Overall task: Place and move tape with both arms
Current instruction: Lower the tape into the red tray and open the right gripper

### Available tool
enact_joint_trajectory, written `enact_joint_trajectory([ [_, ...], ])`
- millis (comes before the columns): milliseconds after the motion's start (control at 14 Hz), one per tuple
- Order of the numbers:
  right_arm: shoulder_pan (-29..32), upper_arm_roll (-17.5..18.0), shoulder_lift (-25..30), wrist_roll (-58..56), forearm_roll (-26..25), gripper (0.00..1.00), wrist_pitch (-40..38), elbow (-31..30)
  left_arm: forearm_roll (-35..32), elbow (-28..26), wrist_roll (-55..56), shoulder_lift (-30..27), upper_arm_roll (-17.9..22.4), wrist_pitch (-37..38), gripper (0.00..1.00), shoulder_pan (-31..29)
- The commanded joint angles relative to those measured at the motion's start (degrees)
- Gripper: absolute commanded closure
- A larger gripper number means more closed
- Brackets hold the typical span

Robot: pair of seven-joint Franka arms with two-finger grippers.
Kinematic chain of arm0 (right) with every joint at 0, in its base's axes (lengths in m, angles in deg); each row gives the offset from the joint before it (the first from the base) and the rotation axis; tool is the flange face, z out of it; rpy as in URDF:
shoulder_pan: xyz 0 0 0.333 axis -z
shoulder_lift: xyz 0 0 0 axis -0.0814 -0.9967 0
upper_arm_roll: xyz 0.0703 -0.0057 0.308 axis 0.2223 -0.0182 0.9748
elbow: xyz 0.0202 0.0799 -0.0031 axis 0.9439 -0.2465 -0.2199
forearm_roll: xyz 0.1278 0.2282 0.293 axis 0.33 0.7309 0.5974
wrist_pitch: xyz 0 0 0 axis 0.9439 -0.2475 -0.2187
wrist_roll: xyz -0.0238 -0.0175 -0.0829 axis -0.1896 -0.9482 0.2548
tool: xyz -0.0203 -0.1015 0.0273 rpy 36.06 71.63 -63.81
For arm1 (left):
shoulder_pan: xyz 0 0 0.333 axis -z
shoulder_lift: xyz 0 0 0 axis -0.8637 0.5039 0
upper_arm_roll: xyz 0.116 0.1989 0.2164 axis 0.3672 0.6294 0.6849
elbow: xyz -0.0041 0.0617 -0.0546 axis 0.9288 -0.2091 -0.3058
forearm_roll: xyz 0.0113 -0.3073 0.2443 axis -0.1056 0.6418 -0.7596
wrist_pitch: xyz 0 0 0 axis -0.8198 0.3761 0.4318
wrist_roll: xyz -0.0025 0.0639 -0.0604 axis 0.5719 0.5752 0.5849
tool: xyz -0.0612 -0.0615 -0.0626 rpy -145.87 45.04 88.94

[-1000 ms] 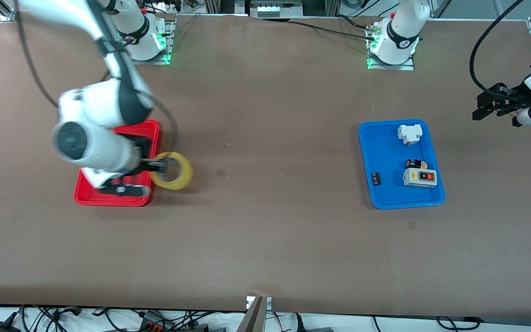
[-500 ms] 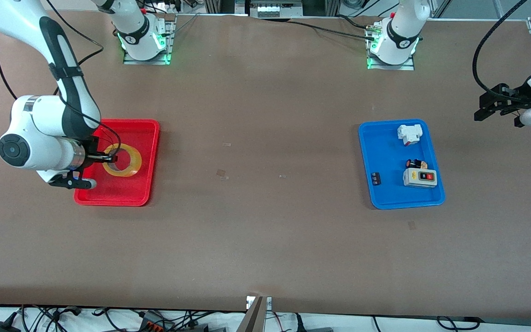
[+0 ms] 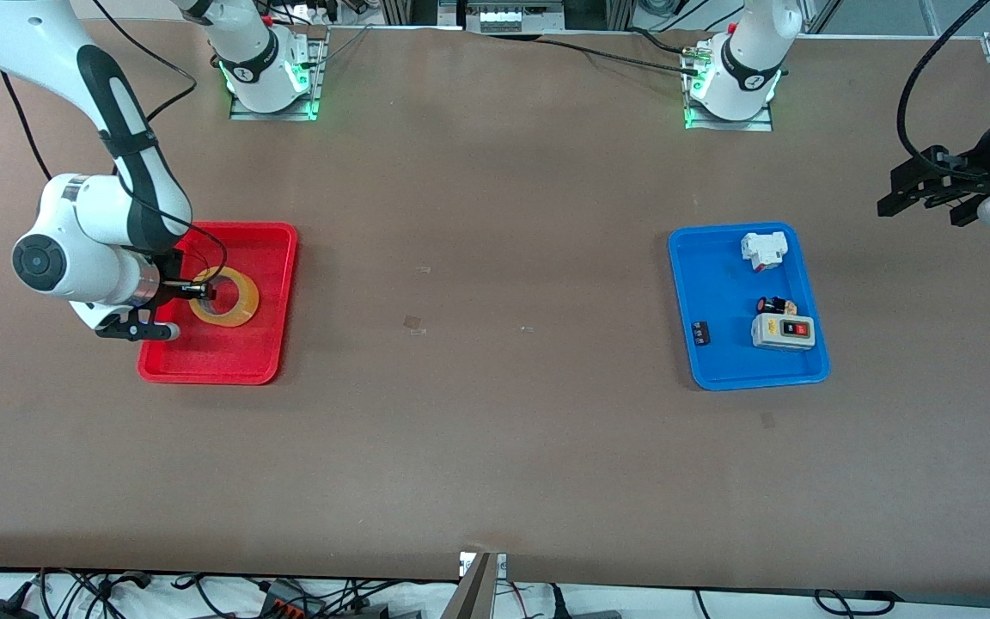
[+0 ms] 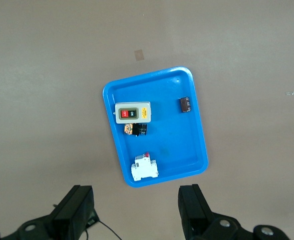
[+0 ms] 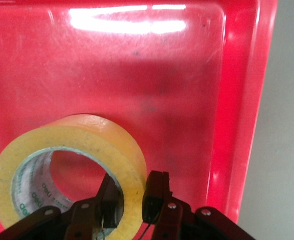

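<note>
The yellow-tan tape roll (image 3: 225, 297) is in the red tray (image 3: 267, 249) at the right arm's end of the table. My right gripper (image 3: 201, 293) is shut on the roll's wall, one finger inside the hollow centre and one outside. In the right wrist view the tape (image 5: 76, 145) fills the lower part over the tray floor (image 5: 136, 65), pinched by my right gripper (image 5: 132, 197). My left gripper (image 3: 912, 189) is open and empty, up in the air past the blue tray (image 3: 688, 258), toward the left arm's end of the table. In the left wrist view its fingers (image 4: 76, 210) stand wide apart.
The blue tray (image 4: 197, 145) holds a white-grey switch box with a red button (image 3: 783, 331), a white breaker (image 3: 763, 249), a small black-and-orange part (image 3: 774, 304) and a small dark block (image 3: 700, 333). Brown tabletop lies between the two trays.
My right gripper has carried the tape from over the red tray's edge into the tray and lowered it there. My left gripper has drifted slightly upward in the front view.
</note>
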Motion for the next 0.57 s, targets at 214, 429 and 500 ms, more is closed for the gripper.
enact_joint_trajectory([
  [214,0.5,0.5,7.1,-0.4,-0.8,0.0,-5.4,-1.8,0.0,2.3,0.6,1.8,0.0,1.3,0.0,-0.2],
  [429,0.4,1.0,11.9,-1.3,-0.8,0.0,-15.6,5.2,-0.1,2.3,0.6,1.9,0.0,1.3,0.0,-0.2],
  [500,0.4,1.0,12.3,-1.5,-0.6,0.0,-19.2,9.0,-0.1,2.3,0.6,2.0,0.0,1.3,0.0,-0.2],
])
